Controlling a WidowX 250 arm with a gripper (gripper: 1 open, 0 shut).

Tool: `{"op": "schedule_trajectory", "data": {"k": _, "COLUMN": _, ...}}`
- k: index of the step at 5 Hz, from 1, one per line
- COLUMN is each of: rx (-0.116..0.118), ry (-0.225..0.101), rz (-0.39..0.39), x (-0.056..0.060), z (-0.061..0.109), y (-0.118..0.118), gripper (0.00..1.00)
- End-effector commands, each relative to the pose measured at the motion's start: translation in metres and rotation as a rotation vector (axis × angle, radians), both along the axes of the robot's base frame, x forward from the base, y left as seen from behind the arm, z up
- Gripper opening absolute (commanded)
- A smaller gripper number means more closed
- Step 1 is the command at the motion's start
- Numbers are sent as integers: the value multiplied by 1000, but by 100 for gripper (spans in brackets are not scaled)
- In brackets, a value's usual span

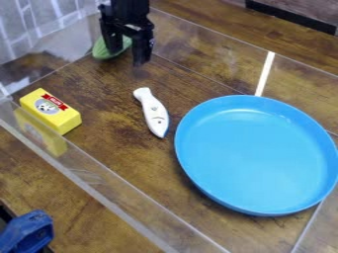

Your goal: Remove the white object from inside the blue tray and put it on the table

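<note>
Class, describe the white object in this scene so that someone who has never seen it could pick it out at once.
Start at the big round blue tray at the right of the wooden table. Just left of its rim, on the tabletop and not in the tray, lies the white object. It is small, elongated and tapered, with dark eye marks near its lower end, unlike the boxy yellow box further left.

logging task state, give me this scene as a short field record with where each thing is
white object: small white plastic fish-like toy, lying on the table left of the tray, not in it
tray: large round blue plastic tray, nothing inside
table: dark brown wood-grain tabletop with upright clear panels at its edges
gripper: black gripper at the back, fingers open, pointing down, holding nothing
green toy: green toy beside the gripper, partly hidden
box: small yellow box at left
task state: looks done
</note>
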State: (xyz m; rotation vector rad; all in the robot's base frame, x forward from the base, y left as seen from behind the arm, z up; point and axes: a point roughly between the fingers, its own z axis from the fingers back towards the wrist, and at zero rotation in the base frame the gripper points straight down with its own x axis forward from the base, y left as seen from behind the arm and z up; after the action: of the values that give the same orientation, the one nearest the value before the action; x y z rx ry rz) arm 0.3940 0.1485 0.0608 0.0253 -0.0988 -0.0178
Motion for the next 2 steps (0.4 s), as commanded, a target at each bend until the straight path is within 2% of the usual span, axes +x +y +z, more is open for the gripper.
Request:
{"op": "schedule_trajectory", "data": {"k": 1, "rx": 22, "ry": -53, "rz": 26, "x": 2, "z": 20, "y": 16, "gripper": 100}}
{"op": "schedule_trajectory", "data": {"k": 2, "rx": 22, "ry": -52, "rz": 23, "x": 0, "z": 21, "y": 20, "gripper": 100}}
